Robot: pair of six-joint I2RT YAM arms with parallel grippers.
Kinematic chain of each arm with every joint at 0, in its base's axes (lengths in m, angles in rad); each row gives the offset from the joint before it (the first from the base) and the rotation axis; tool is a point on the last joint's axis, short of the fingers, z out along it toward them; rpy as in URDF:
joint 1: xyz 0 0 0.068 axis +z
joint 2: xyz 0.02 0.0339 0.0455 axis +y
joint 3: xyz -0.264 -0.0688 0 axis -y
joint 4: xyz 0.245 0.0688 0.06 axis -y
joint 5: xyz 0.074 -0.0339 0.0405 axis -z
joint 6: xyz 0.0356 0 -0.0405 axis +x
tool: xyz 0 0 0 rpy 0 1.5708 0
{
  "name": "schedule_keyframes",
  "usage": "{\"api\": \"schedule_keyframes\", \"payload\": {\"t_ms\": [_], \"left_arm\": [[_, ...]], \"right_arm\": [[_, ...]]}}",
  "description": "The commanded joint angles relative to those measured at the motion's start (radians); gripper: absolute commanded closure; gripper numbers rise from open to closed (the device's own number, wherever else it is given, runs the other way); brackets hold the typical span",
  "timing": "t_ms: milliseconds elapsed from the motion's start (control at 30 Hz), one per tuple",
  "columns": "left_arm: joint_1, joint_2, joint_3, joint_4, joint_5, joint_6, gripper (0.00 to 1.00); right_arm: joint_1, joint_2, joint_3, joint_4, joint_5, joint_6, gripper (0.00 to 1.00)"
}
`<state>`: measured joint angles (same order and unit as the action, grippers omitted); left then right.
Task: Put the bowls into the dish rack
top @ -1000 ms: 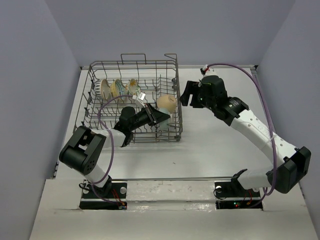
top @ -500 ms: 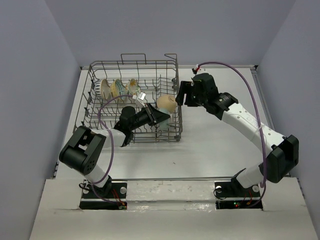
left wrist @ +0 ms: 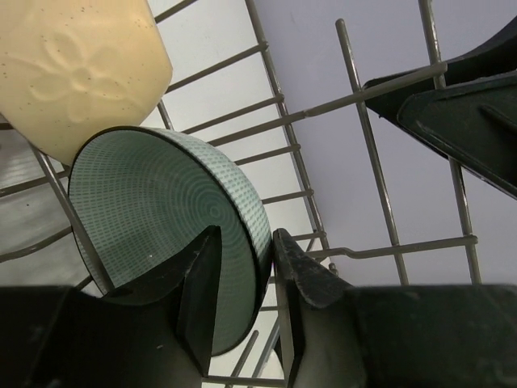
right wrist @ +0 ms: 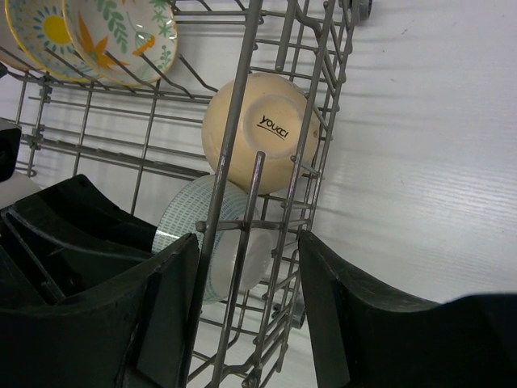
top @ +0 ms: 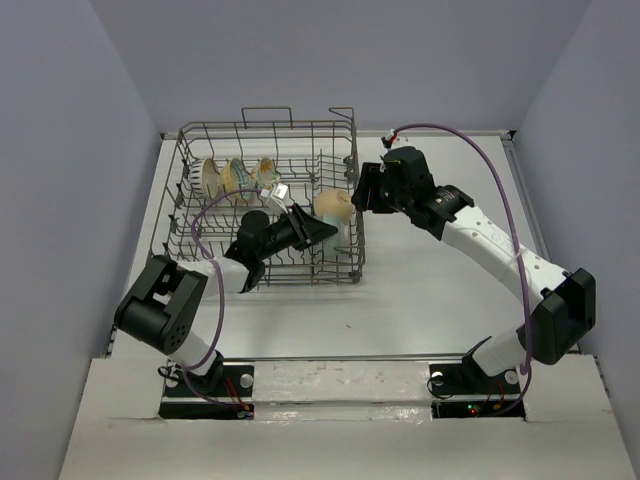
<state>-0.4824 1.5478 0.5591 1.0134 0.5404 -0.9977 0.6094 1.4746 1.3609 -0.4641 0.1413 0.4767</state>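
The rack (top: 265,124) is grey metal wire with a dull sheen. The tan bowl (right wrist: 258,133) is matt, speckled ceramic with a raised flower; the green bowl (left wrist: 161,218) is finely ringed with a slight gloss, and the flowered bowls (right wrist: 121,36) look shiny-glazed.

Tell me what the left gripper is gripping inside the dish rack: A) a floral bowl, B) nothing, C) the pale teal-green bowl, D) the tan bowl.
B: the left wrist view shows the left gripper open around the rim of the pale teal-green bowl, with the tan bowl outside its grasp.
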Motion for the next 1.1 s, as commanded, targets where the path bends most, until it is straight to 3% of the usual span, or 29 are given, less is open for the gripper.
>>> {"api": "schedule_keyframes", "payload": {"t_ms": [0,167,533,833,1067], "left_arm": [[0.005,-0.049,0.025,-0.006,-0.026,0.041,0.57],[0.005,-0.054,0.027,-0.041,-0.037,0.053,0.52],[0.007,-0.086,0.035,-0.117,-0.065,0.087,0.53],[0.007,-0.164,0.073,-0.331,-0.160,0.179,0.53],[0.007,-0.179,0.076,-0.392,-0.187,0.205,0.55]], "right_arm": [[-0.003,-0.007,0.040,0.035,0.021,-0.007,0.43],[-0.003,-0.004,0.043,0.035,0.018,-0.006,0.44],[-0.003,0.006,0.049,0.035,0.018,-0.007,0.44],[-0.003,0.007,0.050,0.033,0.018,-0.007,0.44],[-0.003,0.010,0.050,0.035,0.017,-0.007,0.45]]}}
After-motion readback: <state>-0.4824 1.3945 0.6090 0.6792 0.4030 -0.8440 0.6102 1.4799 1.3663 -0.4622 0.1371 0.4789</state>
